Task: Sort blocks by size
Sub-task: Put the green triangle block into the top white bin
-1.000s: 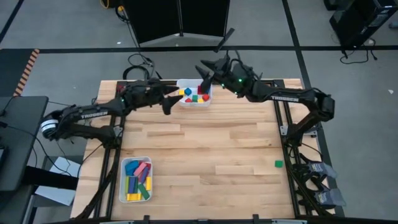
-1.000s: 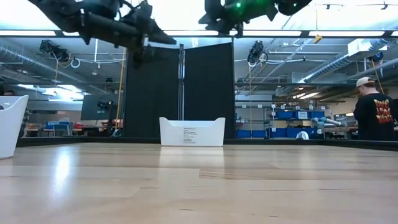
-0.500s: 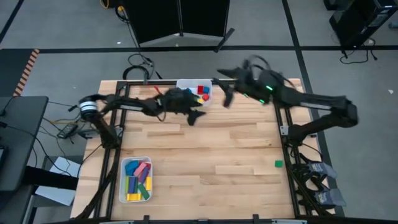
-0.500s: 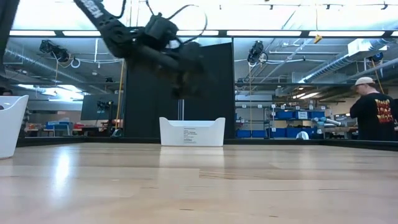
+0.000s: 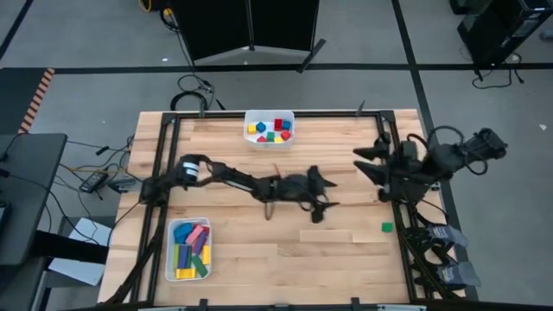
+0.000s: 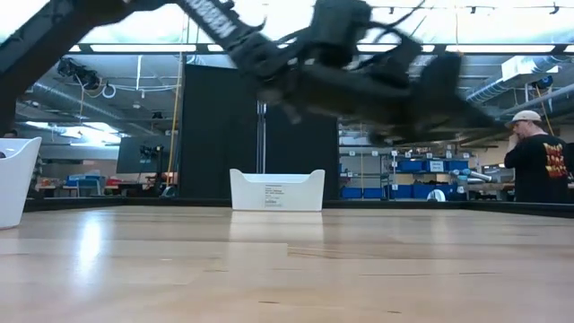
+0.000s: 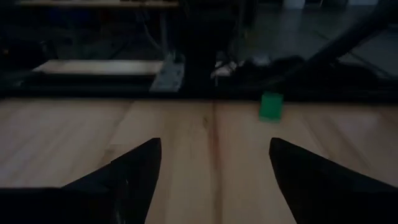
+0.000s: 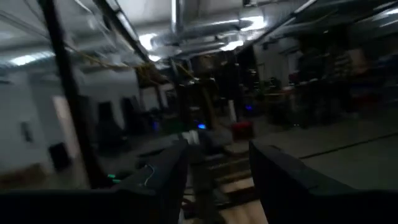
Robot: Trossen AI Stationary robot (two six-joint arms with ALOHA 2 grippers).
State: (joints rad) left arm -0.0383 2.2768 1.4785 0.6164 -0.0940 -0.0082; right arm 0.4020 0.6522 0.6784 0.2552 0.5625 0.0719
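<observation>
L gripper [image 5: 321, 197], wide open & empty, has swung from the far tray [image 5: 270, 115] to mid-table toward the last loose green block [image 5: 387, 227] near the R edge; R gripper [image 5: 367, 161] parted, empty, pulled back.

we see a wooden table [image 5: 259, 225] of pale planks inside a dark metal frame. a white rectangular tray [image 5: 270, 115] sits at the middle of the table's far edge; in the low view the same tray [image 6: 276, 190] stands upright with a small label on its wall. a second white tray [image 5: 169, 250] lies near the table's near left corner, and its wall shows at the low view's left border [image 6: 16, 179]. behind the table stands a black panel [image 6: 220, 135]. a person in a cap and dark printed shirt [image 6: 538, 161] stands in the room beyond, beside shelves of blue bins [image 6: 421, 166].
</observation>
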